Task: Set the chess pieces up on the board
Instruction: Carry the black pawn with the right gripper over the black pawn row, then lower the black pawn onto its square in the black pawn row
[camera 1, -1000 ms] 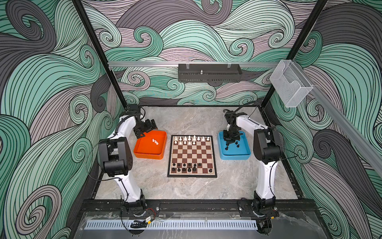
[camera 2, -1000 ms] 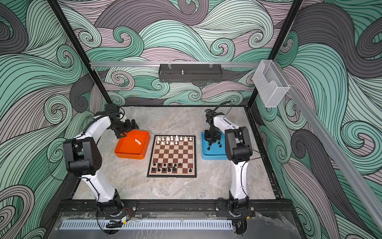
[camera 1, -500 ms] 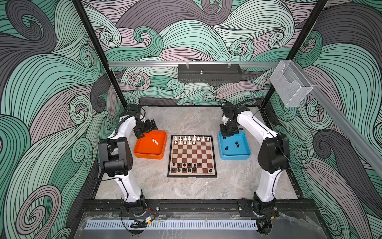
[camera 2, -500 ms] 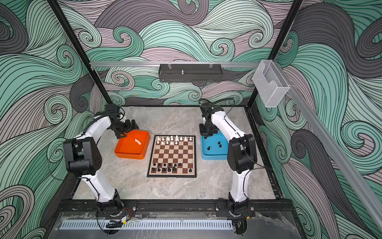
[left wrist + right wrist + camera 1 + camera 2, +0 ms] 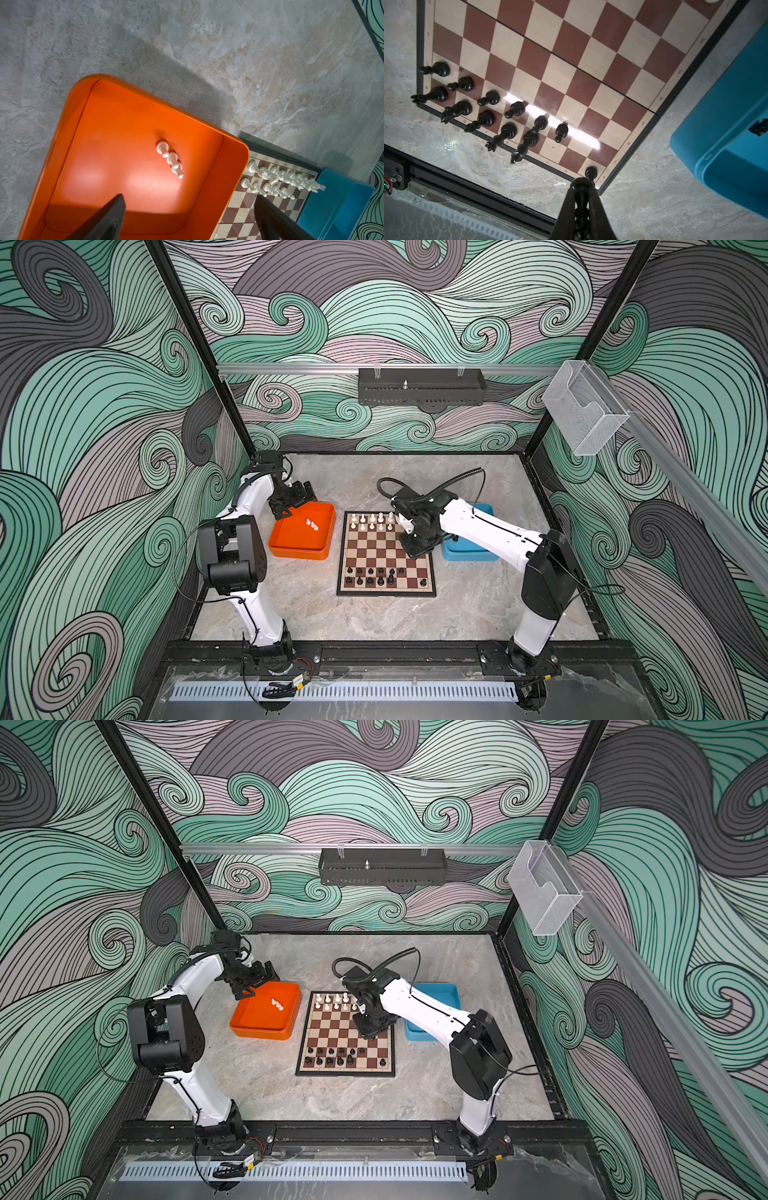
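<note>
blk piece [image 5: 581,209] mostly hidden in pinched r hand [image 5: 580,185]

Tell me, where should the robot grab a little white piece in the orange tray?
Pinch the end white piece at its thin neck, coming from above, because the walls of the orange tray block sideways approaches. Squeeze across the row, since its neighbours crowd it along the line.

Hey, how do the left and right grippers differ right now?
The left gripper is open and empty; the right gripper is shut on a black chess piece. The left gripper hangs above the orange tray, the right gripper over the board. Both are black.
</note>
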Robot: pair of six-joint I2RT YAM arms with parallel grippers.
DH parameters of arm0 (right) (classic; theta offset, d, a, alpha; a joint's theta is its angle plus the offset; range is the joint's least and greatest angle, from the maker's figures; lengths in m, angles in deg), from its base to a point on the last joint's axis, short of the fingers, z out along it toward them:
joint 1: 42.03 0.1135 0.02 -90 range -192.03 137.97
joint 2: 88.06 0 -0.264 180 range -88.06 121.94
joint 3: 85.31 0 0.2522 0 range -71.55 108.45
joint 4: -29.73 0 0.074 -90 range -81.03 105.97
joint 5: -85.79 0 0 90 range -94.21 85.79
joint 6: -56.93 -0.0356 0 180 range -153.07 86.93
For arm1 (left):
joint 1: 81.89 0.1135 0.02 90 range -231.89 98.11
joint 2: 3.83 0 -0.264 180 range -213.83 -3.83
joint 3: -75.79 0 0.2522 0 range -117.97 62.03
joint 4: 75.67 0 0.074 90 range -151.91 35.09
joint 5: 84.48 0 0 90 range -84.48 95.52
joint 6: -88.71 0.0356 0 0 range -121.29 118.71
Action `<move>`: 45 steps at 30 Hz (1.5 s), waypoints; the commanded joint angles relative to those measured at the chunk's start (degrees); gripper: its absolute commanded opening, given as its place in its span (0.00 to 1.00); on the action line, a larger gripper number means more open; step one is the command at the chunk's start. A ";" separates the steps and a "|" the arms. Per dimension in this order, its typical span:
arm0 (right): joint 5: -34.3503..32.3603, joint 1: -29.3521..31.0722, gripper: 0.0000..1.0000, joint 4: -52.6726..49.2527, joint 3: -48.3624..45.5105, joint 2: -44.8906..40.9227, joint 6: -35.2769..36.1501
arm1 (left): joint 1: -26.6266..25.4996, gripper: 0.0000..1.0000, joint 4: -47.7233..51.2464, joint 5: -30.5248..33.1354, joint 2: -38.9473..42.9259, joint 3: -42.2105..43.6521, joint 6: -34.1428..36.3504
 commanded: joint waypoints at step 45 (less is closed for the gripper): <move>2.53 7.08 0.13 8.25 -6.45 6.69 -2.03 | 0.22 0.98 -0.37 0.04 -1.27 0.43 -0.30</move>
